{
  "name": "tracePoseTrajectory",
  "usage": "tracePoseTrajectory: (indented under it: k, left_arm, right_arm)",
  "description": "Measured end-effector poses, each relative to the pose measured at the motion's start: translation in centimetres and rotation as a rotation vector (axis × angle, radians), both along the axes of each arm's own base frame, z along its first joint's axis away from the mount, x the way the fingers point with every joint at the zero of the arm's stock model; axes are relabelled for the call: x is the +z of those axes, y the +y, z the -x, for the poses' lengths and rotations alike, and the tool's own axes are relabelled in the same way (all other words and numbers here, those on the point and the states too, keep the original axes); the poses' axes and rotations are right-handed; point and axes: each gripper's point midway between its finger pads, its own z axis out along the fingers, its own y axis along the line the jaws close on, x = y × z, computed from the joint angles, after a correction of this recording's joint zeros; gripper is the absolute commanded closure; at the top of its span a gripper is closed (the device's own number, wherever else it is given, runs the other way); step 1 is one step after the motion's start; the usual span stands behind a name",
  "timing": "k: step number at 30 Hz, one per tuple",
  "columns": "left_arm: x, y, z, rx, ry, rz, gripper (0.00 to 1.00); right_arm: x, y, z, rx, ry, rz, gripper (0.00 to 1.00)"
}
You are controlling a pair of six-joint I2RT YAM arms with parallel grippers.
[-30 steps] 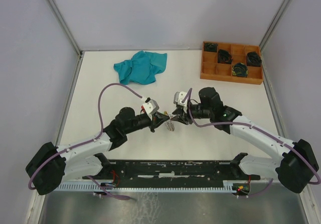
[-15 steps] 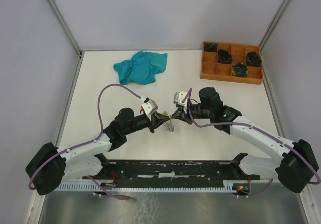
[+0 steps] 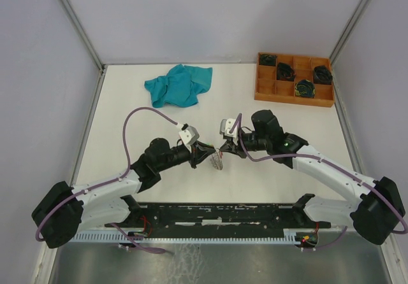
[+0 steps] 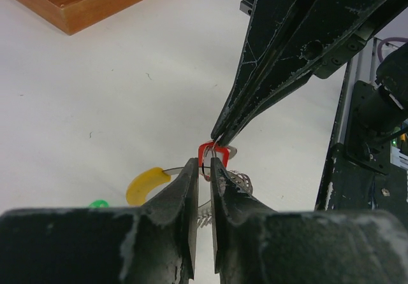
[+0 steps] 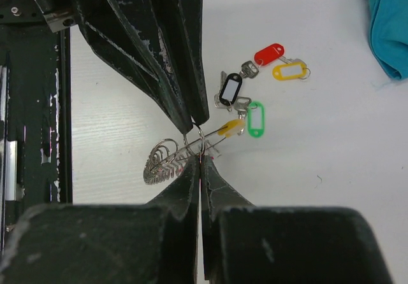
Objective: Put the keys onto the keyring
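White table (image 3: 127, 106): teal cloth (image 3: 178, 84), wooden tray (image 3: 293, 98), tagged keys (image 5: 231, 90).

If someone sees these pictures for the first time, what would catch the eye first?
The two arms meet tip to tip at mid-table: the left gripper is letting go of the thin keyring and the right gripper pinches it. Beside it lie keys with red, yellow, black and green tags. A teal cloth lies near the far edge.
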Motion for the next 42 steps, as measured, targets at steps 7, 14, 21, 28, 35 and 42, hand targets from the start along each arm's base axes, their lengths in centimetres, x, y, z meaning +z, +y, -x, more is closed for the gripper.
tracePoseTrajectory:
  k: [7,14,21,28,35,42]
  left_arm:
    - [0.1,0.0,0.0,-0.002,-0.002,0.003,0.7]
    - [-0.4,-0.1,0.5,-0.025,0.016,-0.014,0.67]
    - [-0.8,-0.8,0.8,-0.09,0.049,-0.04,0.69]
    - [-0.5,-1.1,0.6,-0.153,0.071,-0.043,0.8]
    - [-0.7,-1.5,1.0,-0.21,0.1,-0.054,0.87]
    - [-1.2,-1.7,1.5,-0.248,0.115,-0.071,0.96]
  right_arm:
    - [0.1,-0.3,0.1,0.023,-0.005,0.044,0.99]
    - [0.1,-0.1,0.2,0.056,-0.008,0.074,0.99]
    - [-0.1,-0.1,0.6,0.088,-0.006,0.093,0.99]
    - [-0.1,-0.1,0.8,0.104,-0.007,0.099,0.99]
    - [-0.3,-0.1,0.9,0.113,0.0,0.108,0.99]
    - [-0.6,-0.2,1.2,0.12,0.014,0.12,0.99]
